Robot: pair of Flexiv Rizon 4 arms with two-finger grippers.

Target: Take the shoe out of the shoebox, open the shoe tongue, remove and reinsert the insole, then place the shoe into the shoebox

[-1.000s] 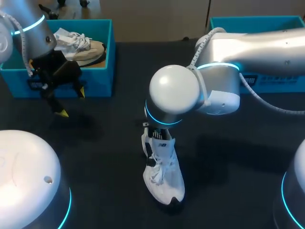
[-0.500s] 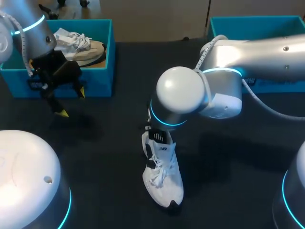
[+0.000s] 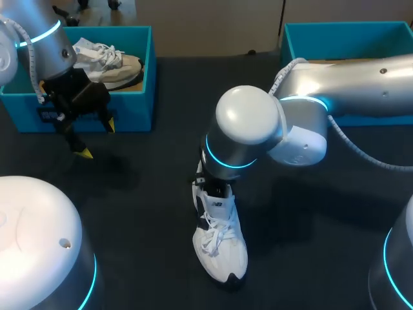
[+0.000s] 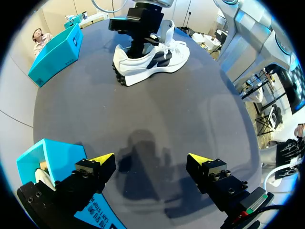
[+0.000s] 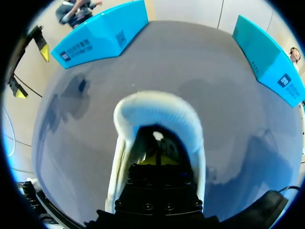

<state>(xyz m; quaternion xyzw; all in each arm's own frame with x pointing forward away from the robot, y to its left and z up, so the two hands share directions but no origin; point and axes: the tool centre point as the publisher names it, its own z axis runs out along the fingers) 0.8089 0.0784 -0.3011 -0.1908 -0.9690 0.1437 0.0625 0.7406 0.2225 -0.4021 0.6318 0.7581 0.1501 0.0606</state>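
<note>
A white shoe with dark stripes [image 3: 221, 242] stands on its sole on the black table, toe toward the front edge. My right gripper [image 5: 159, 160] is shut, its tips down inside the shoe's opening [image 5: 153, 110] at the heel end. I cannot see whether it pinches anything in there. From the left wrist view, the shoe [image 4: 157, 55] lies far ahead with the right gripper [image 4: 138, 33] standing in it. My left gripper [image 3: 95, 138] hangs open and empty over bare table, just in front of the left blue shoebox [image 3: 132, 106].
The left shoebox holds another white and tan shoe [image 3: 106, 61]. A second blue box [image 3: 303, 32] stands at the back right, partly behind my right arm. Both boxes [image 5: 97, 36] [image 5: 267, 59] lie ahead of the right gripper.
My right arm's wrist has come down a little, and the shoe has hardly moved. The left arm has not moved.
</note>
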